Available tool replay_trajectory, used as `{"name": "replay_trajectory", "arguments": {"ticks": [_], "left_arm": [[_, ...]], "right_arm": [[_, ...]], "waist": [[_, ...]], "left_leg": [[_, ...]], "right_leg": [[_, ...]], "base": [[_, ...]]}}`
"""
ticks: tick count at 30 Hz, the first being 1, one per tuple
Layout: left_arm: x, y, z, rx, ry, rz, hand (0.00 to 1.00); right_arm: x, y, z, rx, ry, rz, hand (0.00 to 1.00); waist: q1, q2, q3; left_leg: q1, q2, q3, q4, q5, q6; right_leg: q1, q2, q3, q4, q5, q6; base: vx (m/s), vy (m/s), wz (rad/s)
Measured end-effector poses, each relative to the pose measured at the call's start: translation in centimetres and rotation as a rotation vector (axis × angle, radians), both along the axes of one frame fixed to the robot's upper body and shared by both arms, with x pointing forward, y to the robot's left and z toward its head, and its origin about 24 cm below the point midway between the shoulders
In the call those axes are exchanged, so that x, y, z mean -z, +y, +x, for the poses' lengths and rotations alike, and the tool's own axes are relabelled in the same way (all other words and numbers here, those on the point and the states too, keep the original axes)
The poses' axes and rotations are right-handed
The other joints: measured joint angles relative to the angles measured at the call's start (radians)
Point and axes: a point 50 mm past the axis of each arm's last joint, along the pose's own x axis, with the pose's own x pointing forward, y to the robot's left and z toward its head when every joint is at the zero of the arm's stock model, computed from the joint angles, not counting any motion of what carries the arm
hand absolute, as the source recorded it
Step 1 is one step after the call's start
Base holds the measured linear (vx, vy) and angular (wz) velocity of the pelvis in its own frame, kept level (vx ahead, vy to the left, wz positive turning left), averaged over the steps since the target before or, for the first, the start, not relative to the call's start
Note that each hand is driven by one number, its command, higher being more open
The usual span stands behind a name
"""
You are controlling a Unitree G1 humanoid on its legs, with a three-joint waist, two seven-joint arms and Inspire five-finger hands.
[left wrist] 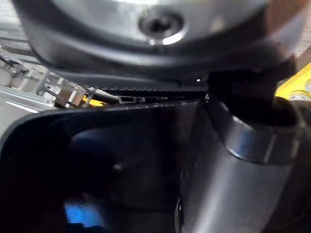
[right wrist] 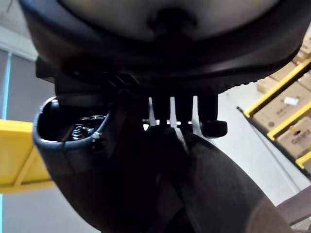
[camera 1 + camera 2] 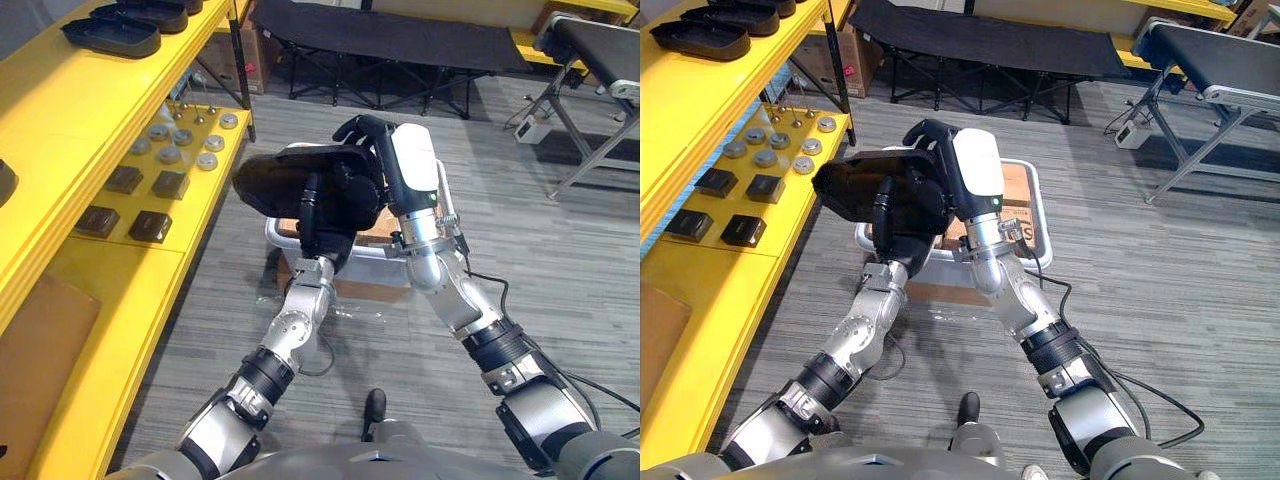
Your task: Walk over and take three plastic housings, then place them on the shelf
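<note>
Eye views, plastic housing [image 3: 268, 182]: black shell, being held up between both hands above the white bin [image 3: 1042, 205], level with the lower tier of the yellow shelf [image 3: 60, 125].
Eye views, right hand [image 3: 412, 165]: fingers curling over the housing's top edge, gripping it.
Eye views, left hand [image 3: 335, 205]: pressing against the housing from below; fingers hiding behind it, so I cannot tell its grip.
Eye views, shelf stock: more black housings [image 3: 112, 32] lying on the top tier; round metal parts [image 3: 170, 153] and dark blocks [image 3: 150, 226] sitting on the lower tier.
Left wrist view: the housing's hollow inside looming close, thumb [image 1: 248, 141] lying beside it.
Right wrist view: fingers [image 2: 210, 112] reaching in a row over the housing's curved rim.
</note>
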Motion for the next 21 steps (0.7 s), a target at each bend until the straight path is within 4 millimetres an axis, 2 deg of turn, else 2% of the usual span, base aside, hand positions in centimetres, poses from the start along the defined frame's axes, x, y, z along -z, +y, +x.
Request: {"name": "replay_trajectory", "arguments": {"ticks": [1, 9, 13, 14, 17, 21], "left_arm": [[-0.2, 0.5, 0.2, -0.026, -0.01, -0.01, 0.0], [-0.8, 0.4, 0.1, -0.07, -0.059, -0.023, 0.0], [-1.1, 0.4, -0.6, -0.13, -0.082, -0.066, 0.0], [-1.1, 0.4, -0.7, -0.134, -0.08, -0.068, 0.0], [-0.9, 0.4, -0.9, -0.147, -0.064, -0.069, 0.0], [-1.0, 1.0, -1.5, -0.195, -0.021, -0.043, 0.0]], "right_arm": [[0.2, 0.3, -0.3, -0.006, 0.002, 0.018, 0.0], [0.3, 1.3, -1.1, -0.027, -0.015, 0.087, 0.0], [0.2, 2.3, -1.9, -0.068, -0.024, 0.13, 0.0], [0.2, 2.4, -2.0, -0.07, -0.023, 0.13, 1.0], [0.6, 2.4, -2.2, -0.092, 0.006, 0.158, 1.0], [2.7, 2.3, -3.8, -0.186, 0.104, 0.266, 1.0]], "waist": [[-0.001, 0.0, -0.001], [-0.002, 0.0, -0.014], [-0.004, 0.006, -0.031], [-0.004, 0.008, -0.034], [-0.001, 0.016, -0.039], [-0.002, 0.019, -0.042]], "left_leg": [[0.0, 0.0, 0.0, 0.0, -0.001, 0.0], [-0.001, 0.0, 0.001, 0.004, -0.007, 0.0], [-0.004, -0.001, 0.007, 0.036, -0.031, 0.0], [-0.004, -0.001, 0.007, 0.037, -0.031, 0.0], [-0.006, -0.001, 0.005, 0.037, -0.031, 0.0], [-0.007, -0.001, 0.006, 0.036, -0.032, 0.0]], "right_leg": [[0.0, 0.0, 0.0, 0.0, 0.0, 0.0], [0.001, 0.0, -0.003, 0.0, 0.0, 0.0], [0.007, -0.005, -0.003, 0.0, 0.0, 0.0], [0.006, -0.005, -0.003, 0.0, 0.0, 0.0], [0.005, -0.005, -0.005, 0.0, -0.001, 0.0], [0.003, -0.006, -0.008, 0.0, -0.003, -0.003]], "base": [[0.0, 0.0, 0.0], [0.0, 0.0, 0.0], [-0.01, 0.012, -0.05], [0.0, 0.0, 0.0], [0.0, 0.0, 0.0], [0.0, 0.0, 0.0]]}}
